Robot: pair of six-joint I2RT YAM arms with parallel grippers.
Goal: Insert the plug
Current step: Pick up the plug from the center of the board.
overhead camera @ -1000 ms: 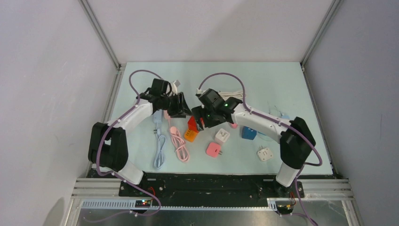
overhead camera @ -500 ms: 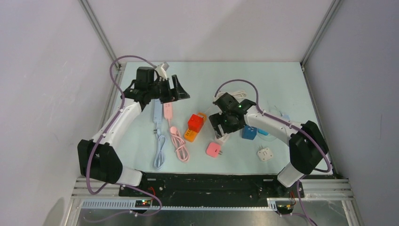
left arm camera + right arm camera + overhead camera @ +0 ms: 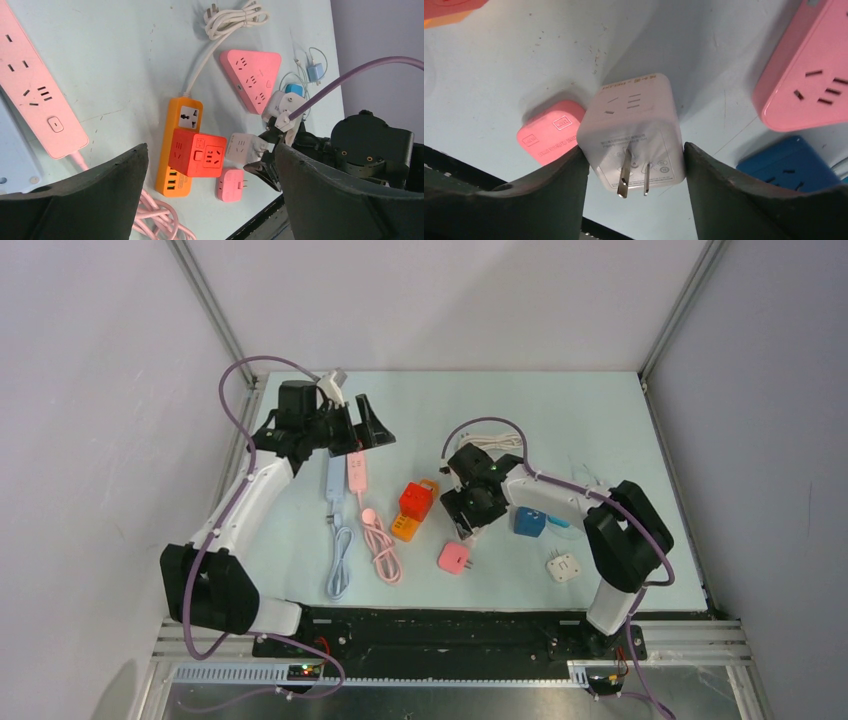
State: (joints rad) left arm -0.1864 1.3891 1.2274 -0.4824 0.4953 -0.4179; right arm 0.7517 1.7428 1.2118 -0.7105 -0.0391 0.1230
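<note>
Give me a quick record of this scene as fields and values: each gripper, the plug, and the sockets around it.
right gripper: shut on the white adapter, its two prongs bare
left gripper: open, holding nothing, over the far left of the table
orange strip: flat on the table, red cube sitting on it, socket at the cord end free
near the adapter: pink adapter, pink triangular socket, blue cube
plug inserted: not yet

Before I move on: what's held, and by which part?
Right gripper grips the white plug cube by its two opposite sides, prongs free. Left gripper is open, empty.
</note>
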